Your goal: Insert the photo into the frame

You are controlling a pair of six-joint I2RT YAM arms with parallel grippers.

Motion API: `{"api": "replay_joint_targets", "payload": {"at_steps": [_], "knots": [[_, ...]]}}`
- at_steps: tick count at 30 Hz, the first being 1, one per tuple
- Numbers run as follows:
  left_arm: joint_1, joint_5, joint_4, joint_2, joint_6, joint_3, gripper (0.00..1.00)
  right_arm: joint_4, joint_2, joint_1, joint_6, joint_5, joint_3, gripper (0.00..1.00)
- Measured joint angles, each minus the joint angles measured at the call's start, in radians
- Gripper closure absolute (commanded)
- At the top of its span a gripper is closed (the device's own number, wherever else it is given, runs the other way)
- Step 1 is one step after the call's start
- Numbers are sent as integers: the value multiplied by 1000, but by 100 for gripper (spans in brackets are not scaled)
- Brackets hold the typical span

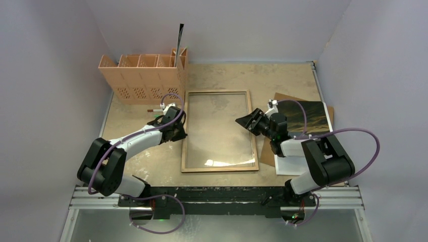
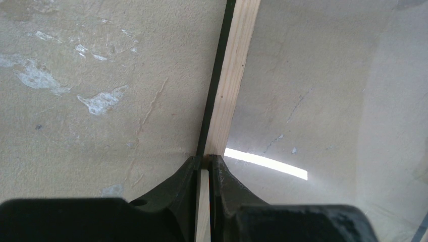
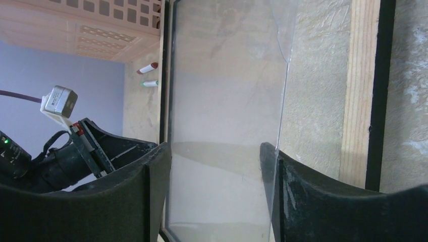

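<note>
The frame (image 1: 251, 132) lies back up in the middle of the table, light wood rails around a clear glass pane (image 1: 217, 121). My left gripper (image 1: 177, 132) is shut on the frame's left rail; the left wrist view shows the wood rail (image 2: 229, 91) pinched between the jaws (image 2: 206, 160). My right gripper (image 1: 246, 122) is open around the pane's raised right edge, with one finger under the pane. In the right wrist view (image 3: 217, 151) the pane's edge (image 3: 282, 75) runs past one finger, short of the rail (image 3: 359, 91). The photo (image 1: 308, 117) lies at the right, partly under my right arm.
A brown backing board (image 1: 329, 110) lies under the photo, and a white sheet (image 1: 288, 165) lies by the right arm's base. A tan lattice organizer (image 1: 144, 75) stands at the back left. Two pens (image 1: 155, 109) lie in front of it and also show in the right wrist view (image 3: 147, 68).
</note>
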Motion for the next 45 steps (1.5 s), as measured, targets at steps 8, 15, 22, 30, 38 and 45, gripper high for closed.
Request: {"api": "replay_joint_targets", "payload": {"at_steps": [8,15,22,30,38,45], "knots": [[2,0,0,0,0,0,85,-80,-11,0,-27,8,14,19],[5,1,0,0,1,0,80,-250,-39,0,-108,48,90,16],[6,0,-3,0,0,0,77,-449,-40,0,-187,90,173,15],[6,-4,-5,0,0,0,68,-671,-63,0,-281,157,286,14],[6,-4,-8,0,0,0,62,-774,-96,0,-352,260,309,15],[6,-3,-3,2,0,-2,66,-803,-96,0,-395,267,299,24]]}}
